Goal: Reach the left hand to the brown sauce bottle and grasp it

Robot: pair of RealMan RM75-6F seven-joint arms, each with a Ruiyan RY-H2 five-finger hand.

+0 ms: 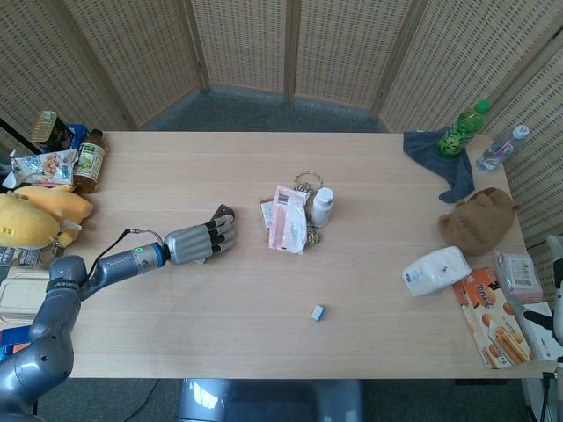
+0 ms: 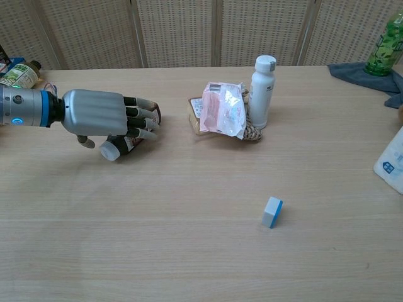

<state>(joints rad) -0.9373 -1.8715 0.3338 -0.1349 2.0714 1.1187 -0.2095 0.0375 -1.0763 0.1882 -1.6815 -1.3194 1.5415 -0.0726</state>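
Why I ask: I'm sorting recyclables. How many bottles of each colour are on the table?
Brown: 2, the brown sauce bottle under the left hand and the drink bottle
White: 1, the white bottle
Green: 1, the green bottle
Clear: 1, the clear bottle
Total: 5

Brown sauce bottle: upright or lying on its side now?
On its side. The brown sauce bottle lies flat on the table under the left hand, cap toward the camera.

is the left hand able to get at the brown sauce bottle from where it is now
Probably yes: the left hand already lies over the brown sauce bottle, fingers still nearly straight, with nothing between them. A firm grip cannot be confirmed.
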